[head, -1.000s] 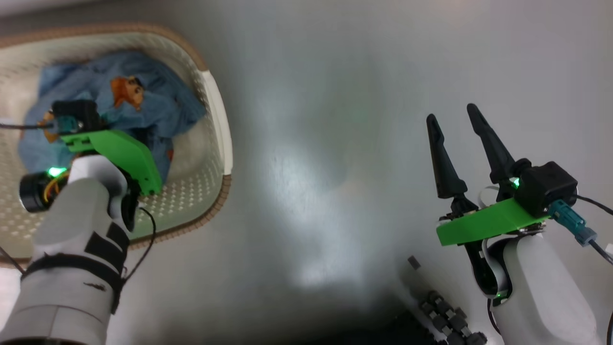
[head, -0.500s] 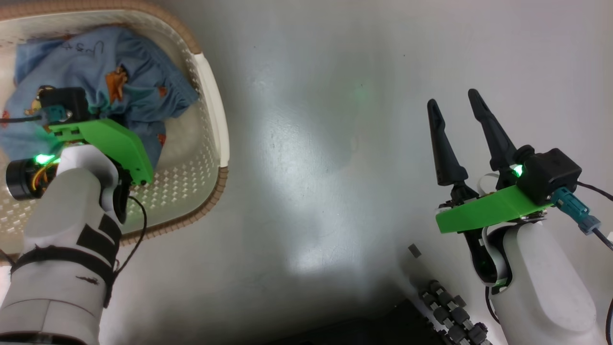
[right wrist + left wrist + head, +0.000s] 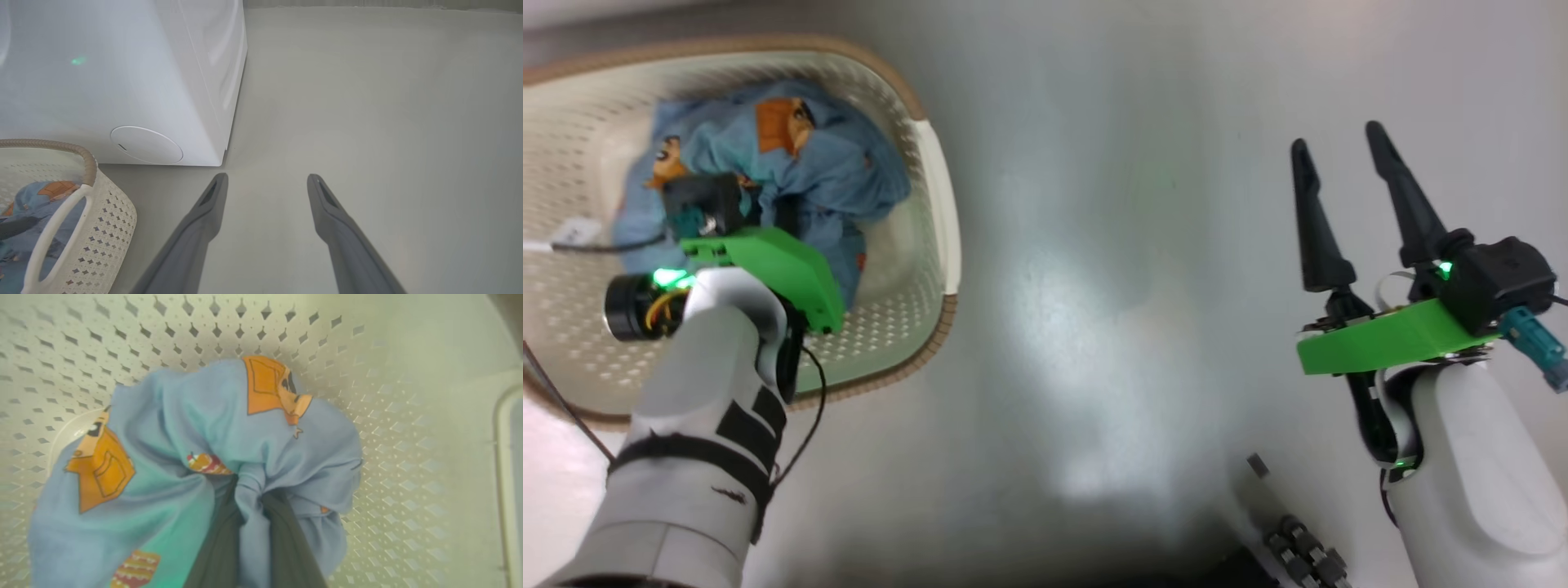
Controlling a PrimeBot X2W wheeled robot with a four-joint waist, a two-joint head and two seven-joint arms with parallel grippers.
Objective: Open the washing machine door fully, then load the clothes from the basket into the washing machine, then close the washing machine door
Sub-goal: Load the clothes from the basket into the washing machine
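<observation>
My left fingers [image 3: 218,547] are down inside the basket [image 3: 939,220], pressed together on a fold of the clothes [image 3: 175,457]. In the left wrist view the two dark fingers rise from the bottom edge with a ridge of the light blue fabric pinched between them, and their tips are buried in the cloth. The rest of the garment bunches around that pinch, with orange patches showing on its far and left sides. It lies wholly within the basket's perforated cream walls. I cannot tell whether any of it is lifted off the basket floor.

From the head camera the basket sits at the far left on the grey floor [image 3: 1094,245]. My left forearm and its green wrist bracket reach over the near rim and cover part of the garment.

My right fingers [image 3: 1319,229] are spread apart with nothing between them, held over bare floor well to the right of the basket.

The right wrist view shows the washing machine [image 3: 122,61] on the far side of the basket. Its round white flap [image 3: 146,145] sits low on its front, just beyond the basket's brown rim.
</observation>
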